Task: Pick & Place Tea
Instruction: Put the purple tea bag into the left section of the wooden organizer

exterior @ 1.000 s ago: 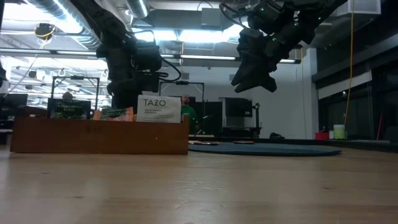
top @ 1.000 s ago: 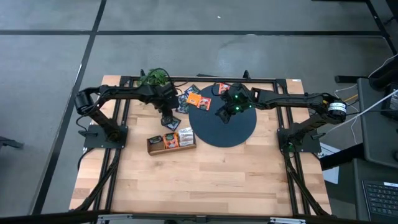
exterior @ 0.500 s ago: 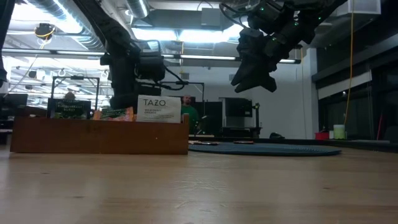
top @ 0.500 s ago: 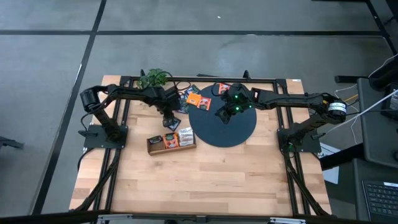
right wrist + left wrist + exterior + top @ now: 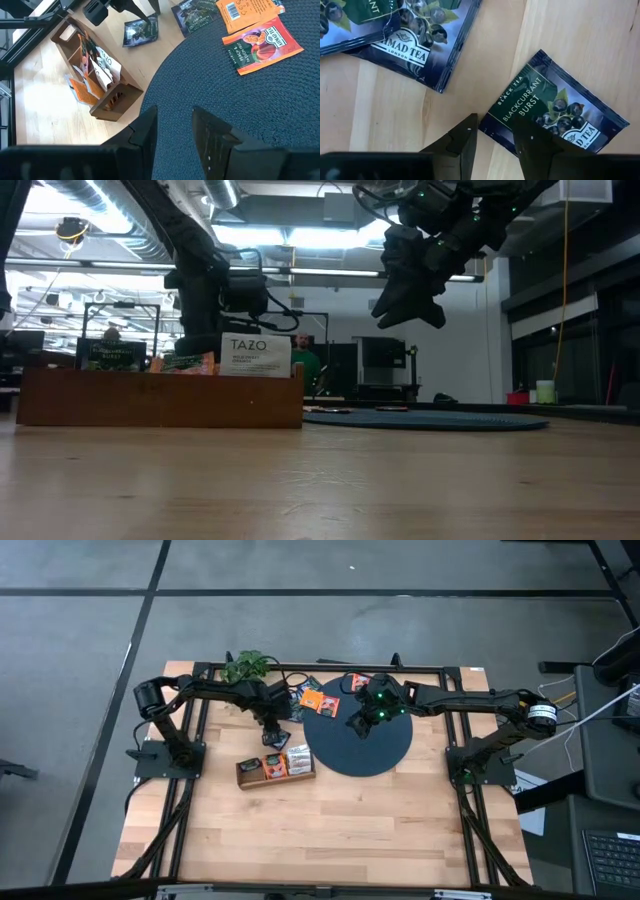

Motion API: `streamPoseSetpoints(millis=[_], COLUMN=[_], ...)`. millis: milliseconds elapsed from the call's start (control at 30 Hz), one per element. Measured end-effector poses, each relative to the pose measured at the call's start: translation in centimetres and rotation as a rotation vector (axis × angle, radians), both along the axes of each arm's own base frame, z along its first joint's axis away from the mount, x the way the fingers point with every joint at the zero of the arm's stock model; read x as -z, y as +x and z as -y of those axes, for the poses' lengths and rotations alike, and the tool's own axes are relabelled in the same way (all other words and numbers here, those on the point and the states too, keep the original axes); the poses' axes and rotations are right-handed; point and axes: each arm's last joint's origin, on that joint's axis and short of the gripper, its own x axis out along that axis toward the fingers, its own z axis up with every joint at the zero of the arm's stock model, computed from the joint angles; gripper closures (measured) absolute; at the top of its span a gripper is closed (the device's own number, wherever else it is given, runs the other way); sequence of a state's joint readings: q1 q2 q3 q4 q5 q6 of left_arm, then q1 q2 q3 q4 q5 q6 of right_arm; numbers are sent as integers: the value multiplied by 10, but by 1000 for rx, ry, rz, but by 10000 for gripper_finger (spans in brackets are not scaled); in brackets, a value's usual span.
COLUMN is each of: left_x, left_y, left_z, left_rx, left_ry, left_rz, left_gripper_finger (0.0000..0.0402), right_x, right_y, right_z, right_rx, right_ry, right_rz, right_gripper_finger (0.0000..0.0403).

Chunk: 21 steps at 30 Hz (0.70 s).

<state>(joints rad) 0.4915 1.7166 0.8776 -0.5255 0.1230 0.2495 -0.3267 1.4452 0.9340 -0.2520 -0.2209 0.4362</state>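
Observation:
A dark blue tea sachet [image 5: 555, 115] marked Blackcurrant Burst lies flat on the wood. My left gripper [image 5: 497, 145] is open and points down over one of its edges, one finger over the sachet and one over bare wood. In the high view this gripper [image 5: 272, 736] is just beyond the wooden tray [image 5: 275, 768]. Another dark sachet [image 5: 415, 35] lies close by. Orange and red sachets [image 5: 262, 45] lie on the far part of the dark disc [image 5: 370, 750]. My right gripper [image 5: 175, 137] hangs open above the disc with nothing in it. My left gripper comes at the sachet's edge [image 5: 492, 125] from above, pointing steeply down, with that edge between its two fingers. I cannot tell whether the fingertips touch the sachet, which lies flat on the table.
The wooden tray [image 5: 160, 395] holds several upright sachets, among them a white one [image 5: 256, 355]. A green plant [image 5: 247, 665] stands at the far left. More sachets [image 5: 305, 692] lie between the plant and the disc. The near half of the table [image 5: 330, 830] is bare wood.
My left gripper has come down toward the dark sachet on the table, still open. My right gripper has kept still above the disc.

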Motion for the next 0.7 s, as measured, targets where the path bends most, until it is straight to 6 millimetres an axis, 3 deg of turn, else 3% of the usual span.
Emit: streamPoseSetpoints(millis=[133,300,700], left_x=[1,1,-7], left_y=[-1,-1,-3], left_z=[0,0,-2], left_rx=[10,-5,-96], left_ry=[2,-1,-21], left_rz=[-13,-21,-5], left_gripper_finger=[316,388,400], right_x=[0,0,0], right_y=[0,0,0], right_z=[0,0,0], right_rx=[0,0,-2], right_ry=[0,0,-3], right_rz=[0,1,1], right_gripper_finger=[281,281,281])
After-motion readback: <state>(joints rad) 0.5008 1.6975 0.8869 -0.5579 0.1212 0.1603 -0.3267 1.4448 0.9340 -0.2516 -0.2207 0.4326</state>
